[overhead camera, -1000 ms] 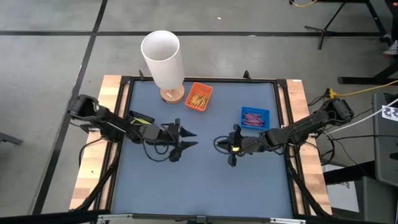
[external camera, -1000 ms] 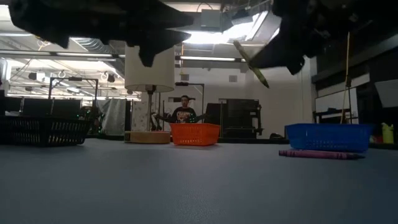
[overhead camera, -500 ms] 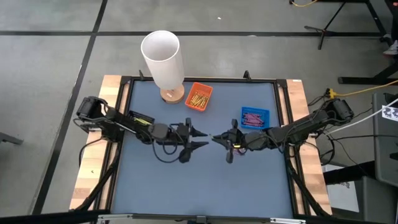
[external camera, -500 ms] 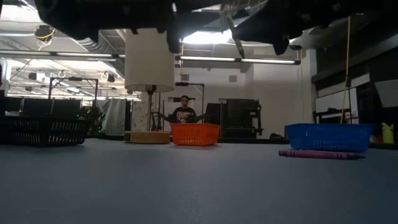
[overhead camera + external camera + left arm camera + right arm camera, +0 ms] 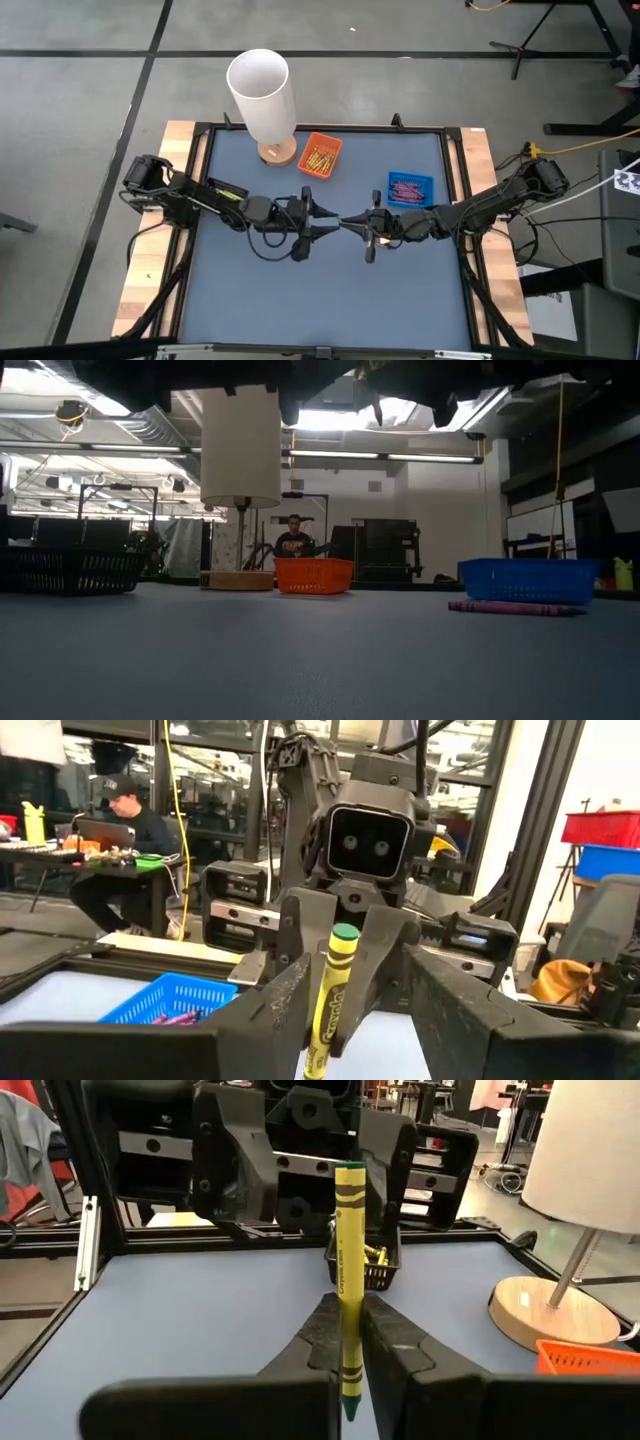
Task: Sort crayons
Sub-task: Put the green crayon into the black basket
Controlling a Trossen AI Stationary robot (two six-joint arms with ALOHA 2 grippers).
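Yellow crayon [image 5: 348, 1270] pinched in the right tool [image 5: 350, 222] mid-table, between the left tool's [image 5: 330, 221] wide-spread fingers.

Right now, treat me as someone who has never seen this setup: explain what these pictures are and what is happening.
Two dark robot arms work at a blue-topped table. One picture looks straight down, one looks level across the tabletop, and two come from cameras on the arms' wrists. On the table are a lamp, an orange tray of yellow crayons and a blue tray of purple ones; one purple crayon lies loose. At mid-table the right end effector pinches a yellow crayon, holding it towards the left end effector, which is open.
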